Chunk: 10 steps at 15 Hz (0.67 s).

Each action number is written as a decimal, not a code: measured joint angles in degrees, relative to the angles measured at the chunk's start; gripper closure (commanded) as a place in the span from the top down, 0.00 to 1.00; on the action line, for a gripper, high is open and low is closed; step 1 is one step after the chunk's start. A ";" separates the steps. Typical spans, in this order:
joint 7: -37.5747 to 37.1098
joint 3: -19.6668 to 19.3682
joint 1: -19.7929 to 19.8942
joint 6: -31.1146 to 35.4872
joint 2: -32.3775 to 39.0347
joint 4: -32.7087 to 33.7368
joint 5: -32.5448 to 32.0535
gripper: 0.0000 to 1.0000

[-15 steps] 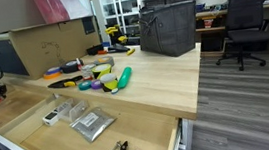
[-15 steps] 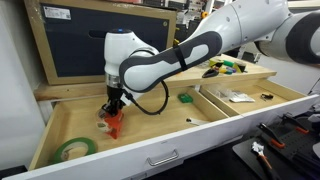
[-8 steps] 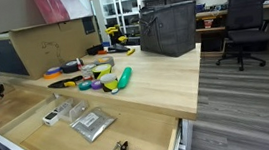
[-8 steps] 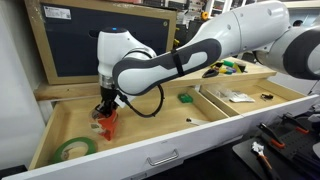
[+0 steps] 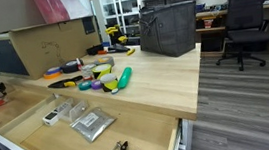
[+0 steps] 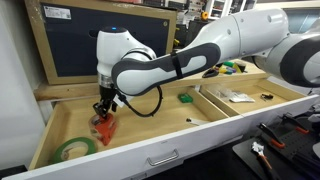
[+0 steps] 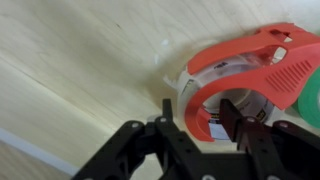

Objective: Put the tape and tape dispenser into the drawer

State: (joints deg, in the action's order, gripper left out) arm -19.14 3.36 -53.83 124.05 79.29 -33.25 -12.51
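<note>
- While the arm (image 6: 190, 55) reaches down past the bench's front edge, the gripper (image 6: 103, 108) hangs over the large end compartment of the open drawer (image 6: 180, 140).
- The tape dispenser (image 6: 103, 126) sits on the floor of that compartment, directly under the gripper and about midway between the drawer's back wall and front wall.
- In the exterior view the dispenser looks tipped rather than standing square.
- In the wrist view the red dispenser (image 7: 255, 70) shows as a curved, C-shaped shell. Its long axis runs slantwise from the gripper (image 7: 197, 116) up toward the far corner of the picture, and its open side with the clear roll faces the dark fingers (image 7: 232, 118).
- The jaws stand partly apart, with the near end of the dispenser between them. Whether the pads press on it or have let go cannot be told.
- A green tape roll (image 6: 75, 148) lies flat near the drawer's front end corner. It is close beside the dispenser, and its rim (image 7: 312, 100) shows just behind the red shell, but contact cannot be judged.
- Bare plywood stretches from the dispenser toward the divider (image 6: 213, 103), so there is free room on that side.
- The back wall and the bench edge overhang stand near above the gripper.
</note>
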 measured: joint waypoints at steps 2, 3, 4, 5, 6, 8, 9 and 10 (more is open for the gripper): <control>0.00 0.10 -0.01 0.00 0.00 0.30 0.00 0.99; 0.00 0.19 -0.01 0.00 0.00 0.50 0.00 1.00; 0.00 0.29 -0.01 -0.05 0.00 0.68 0.00 1.00; 0.00 0.35 -0.01 -0.34 -0.01 0.86 0.00 1.00; 0.04 0.40 0.00 -0.87 -0.03 1.06 0.00 1.00; 0.31 0.58 0.07 -2.37 -0.23 1.22 0.02 1.00; 0.88 0.68 0.14 -3.49 -0.39 1.22 0.06 1.00; 1.22 0.83 0.24 -4.89 -0.55 1.22 0.10 1.00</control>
State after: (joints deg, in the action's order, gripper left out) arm -17.91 4.19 -53.59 119.17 78.74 -32.03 -12.41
